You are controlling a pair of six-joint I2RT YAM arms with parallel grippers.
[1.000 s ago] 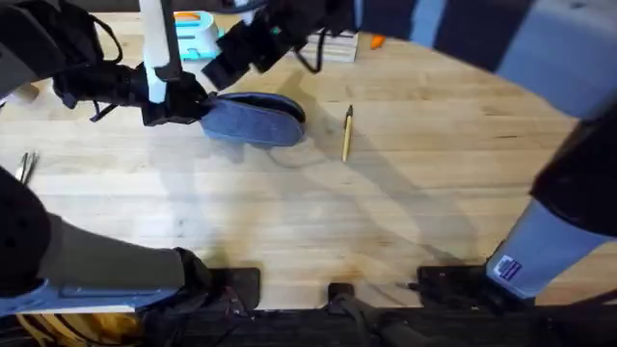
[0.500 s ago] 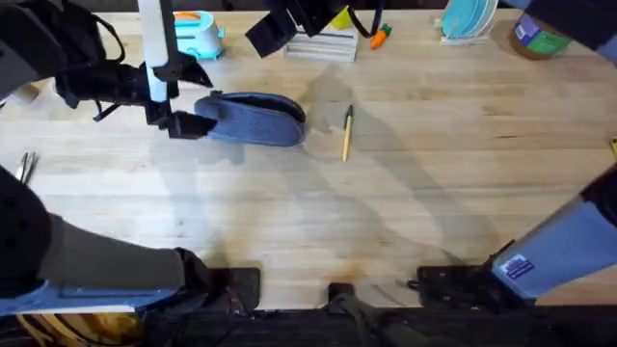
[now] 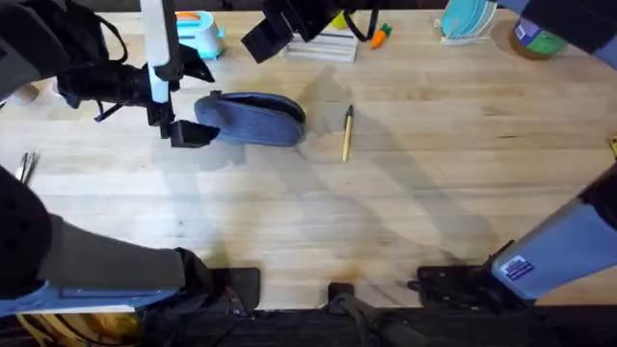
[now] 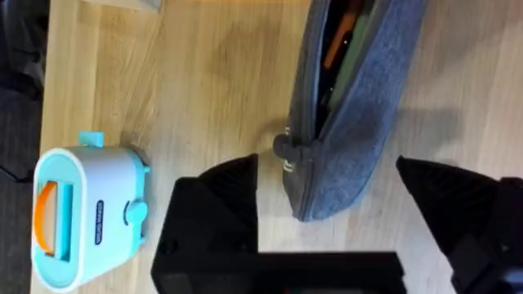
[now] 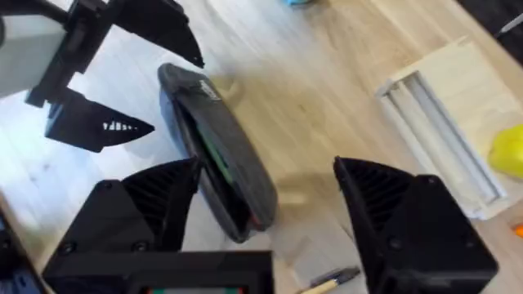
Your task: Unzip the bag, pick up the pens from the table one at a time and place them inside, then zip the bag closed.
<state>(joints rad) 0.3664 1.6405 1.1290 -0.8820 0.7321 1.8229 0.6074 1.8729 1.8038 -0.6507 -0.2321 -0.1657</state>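
The grey-blue bag [image 3: 253, 118] lies on the table [image 3: 405, 212] with its zipper open. Orange-red pens [image 4: 337, 42] show inside it. My left gripper [image 3: 198, 101] is open, one finger on each side of the bag's left end [image 4: 327, 167], touching nothing that I can see. One yellow-tan pen [image 3: 347, 132] with a dark tip lies just right of the bag. My right gripper [image 3: 280, 27] hangs raised over the back of the table, open and empty. In the right wrist view it looks down on the bag [image 5: 216, 155] and the left gripper's fingers [image 5: 90, 122].
A teal toy toaster [image 3: 196, 34] stands behind the bag, close to the left gripper. A wooden block [image 3: 323, 46], a toy carrot [image 3: 379, 37], a teal rack [image 3: 468, 19] and a green container [image 3: 540, 39] line the back edge. Scissors [image 3: 26, 166] lie at far left.
My left gripper let go of the bag's left end and opened wide. My right arm lifted away from the bag toward the back of the table.
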